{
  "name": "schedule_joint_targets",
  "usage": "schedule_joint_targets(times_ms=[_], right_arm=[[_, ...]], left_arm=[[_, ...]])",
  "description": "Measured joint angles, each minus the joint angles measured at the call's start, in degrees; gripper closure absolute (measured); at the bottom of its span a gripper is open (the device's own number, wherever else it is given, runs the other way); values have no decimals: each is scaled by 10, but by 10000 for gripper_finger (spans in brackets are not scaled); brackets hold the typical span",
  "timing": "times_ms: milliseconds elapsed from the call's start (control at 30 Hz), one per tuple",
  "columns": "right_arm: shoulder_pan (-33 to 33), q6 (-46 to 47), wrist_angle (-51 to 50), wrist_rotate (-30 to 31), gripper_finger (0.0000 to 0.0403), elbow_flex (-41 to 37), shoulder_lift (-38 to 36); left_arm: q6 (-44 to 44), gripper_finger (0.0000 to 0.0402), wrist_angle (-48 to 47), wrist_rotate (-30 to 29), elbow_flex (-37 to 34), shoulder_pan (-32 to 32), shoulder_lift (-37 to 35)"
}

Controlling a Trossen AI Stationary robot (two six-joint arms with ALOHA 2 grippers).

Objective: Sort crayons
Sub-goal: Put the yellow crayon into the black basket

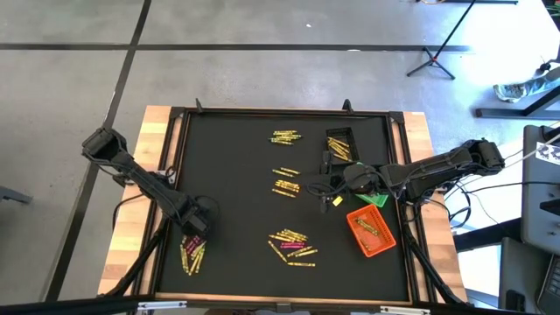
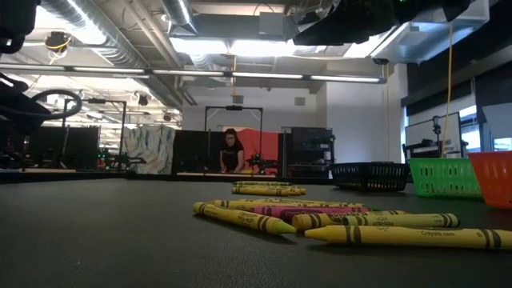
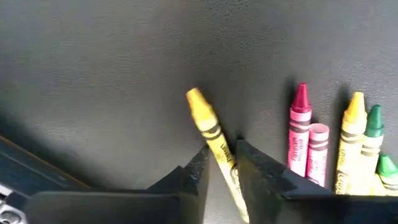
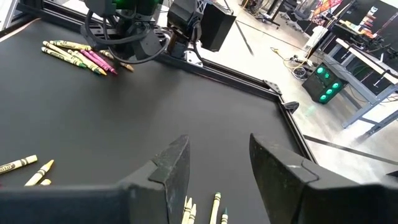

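From above, the crayons lie in loose clusters on the black desk, mostly yellow, some pink. The left tool sits over a pile near the desk's left front edge.

Left wrist view: its fingers pinch a yellow crayon.

Right wrist view: the right tool stands open, holding nothing, above the desk.

Four cameras: overhead, worktop-level, two wrist-mounted.
High view looks straight down on the whole worktop; low view sits at surface height, close to a crayon cluster, facing the room. Left wrist view is very near the mat; right wrist view looks across it, sharing the left hand with overhead.
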Motion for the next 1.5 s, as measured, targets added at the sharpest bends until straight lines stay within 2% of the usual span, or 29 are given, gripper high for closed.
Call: schedule_joint_targets(times_ms=[233,400,467,667,867,967,1067,1167,1500], right_arm=[[0,0,1,0,240,0,0],[0,0,1,0,240,0,0],[0,0,2,0,240,0,0],[0,24,5,1,231,1,0],[0,30,5,0,165,1,3],[0,30,6,-1,138,1,3],[0,31,6,-34,127,1,3],[0,29,14,-74,126,1,3],[0,25,94,-175,134,1,35]], left_arm=[[14,393,-4,-6,0,0,0],[44,391,-28,-28,20,0,2],[69,389,-54,-56,40,5,5],[227,391,-78,-140,140,29,4],[444,392,-64,-242,231,72,3],[553,392,-1,-339,256,96,3],[679,392,113,-392,256,109,3],[774,392,230,-399,237,124,3],[961,392,512,-382,179,166,15]])
